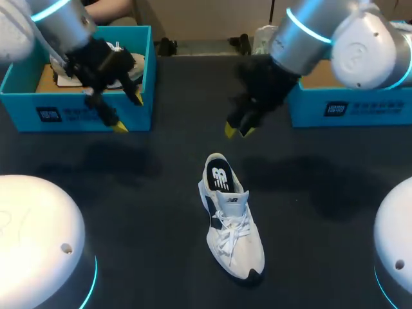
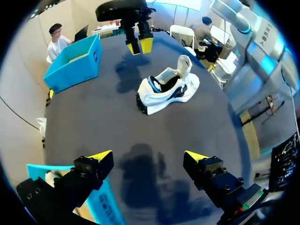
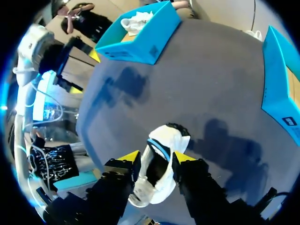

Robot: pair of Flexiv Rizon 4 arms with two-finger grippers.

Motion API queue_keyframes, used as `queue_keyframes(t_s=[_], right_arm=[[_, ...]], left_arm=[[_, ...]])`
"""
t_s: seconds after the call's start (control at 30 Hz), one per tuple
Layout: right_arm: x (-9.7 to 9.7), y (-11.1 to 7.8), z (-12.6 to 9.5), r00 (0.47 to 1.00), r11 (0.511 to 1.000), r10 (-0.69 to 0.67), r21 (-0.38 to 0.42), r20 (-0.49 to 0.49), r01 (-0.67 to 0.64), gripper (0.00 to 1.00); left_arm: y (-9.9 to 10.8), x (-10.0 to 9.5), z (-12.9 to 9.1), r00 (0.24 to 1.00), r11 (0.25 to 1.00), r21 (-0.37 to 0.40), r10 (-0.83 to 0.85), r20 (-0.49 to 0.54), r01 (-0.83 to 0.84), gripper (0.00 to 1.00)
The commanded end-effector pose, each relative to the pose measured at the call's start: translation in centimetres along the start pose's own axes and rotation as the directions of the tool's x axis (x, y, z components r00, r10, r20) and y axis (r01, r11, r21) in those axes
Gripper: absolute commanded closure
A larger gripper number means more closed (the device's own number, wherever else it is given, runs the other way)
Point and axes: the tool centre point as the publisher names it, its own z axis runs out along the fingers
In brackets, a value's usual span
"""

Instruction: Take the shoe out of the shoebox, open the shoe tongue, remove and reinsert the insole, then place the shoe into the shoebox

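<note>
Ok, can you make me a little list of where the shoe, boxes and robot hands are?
shoe: upright on the table, outside both boxes
left box: second shoe inside
right box: at the table's far right
left gripper: open, empty, by left box
right gripper: open, empty, above table beyond shoe's heel

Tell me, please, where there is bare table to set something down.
Bare table lies between the shoe and the left shoebox, and likewise toward the right shoebox. Behind the shoe's heel it is bare too, under the right pincer.

White shoe (image 1: 235, 241) with navy trim, blue shoebox (image 1: 26, 111), dark grey table (image 1: 129, 212)
</note>
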Motion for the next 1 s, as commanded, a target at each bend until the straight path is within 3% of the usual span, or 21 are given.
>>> queue_keyframes(t_s=[0.03,0.27,0.5,0.6,0.7,0.77,1.0], right_arm=[[1.8,-0.3,0.5,0.991,0.999,0.034,-0.039,0.128,-0.029,0.64],[3.3,-0.6,2.1,0.972,0.988,0.137,-0.091,0.193,-0.121,0.64],[4.8,-1.0,3.1,0.946,0.974,0.215,-0.117,0.244,-0.191,0.68],[5.6,-1.4,3.3,0.924,0.965,0.255,-0.136,0.285,-0.224,1.00],[6.0,-1.9,3.5,0.906,0.951,0.295,-0.183,0.304,-0.249,1.00],[6.5,-2.3,3.5,0.892,0.917,0.346,-0.305,0.290,-0.256,1.00],[6.5,-2.3,3.5,0.892,0.917,0.346,-0.305,0.290,-0.256,1.00]], left_arm=[[1.1,-0.9,-4.5,1.000,1.000,-0.012,0.027,-0.007,-0.027,0.00],[2.7,-2.8,-8.1,0.996,0.996,-0.018,0.089,-0.008,-0.089,0.00],[2.9,-3.4,-8.9,0.993,0.993,-0.024,0.115,-0.016,-0.116,0.00],[2.9,-3.4,-8.9,0.993,0.993,-0.024,0.115,-0.016,-0.116,0.00],[2.9,-3.4,-8.9,0.993,0.993,-0.024,0.115,-0.016,-0.116,0.00],[2.9,-3.4,-8.9,0.993,0.993,-0.024,0.115,-0.016,-0.116,0.00],[2.9,-3.4,-8.9,0.993,0.993,-0.024,0.115,-0.016,-0.116,0.00]])
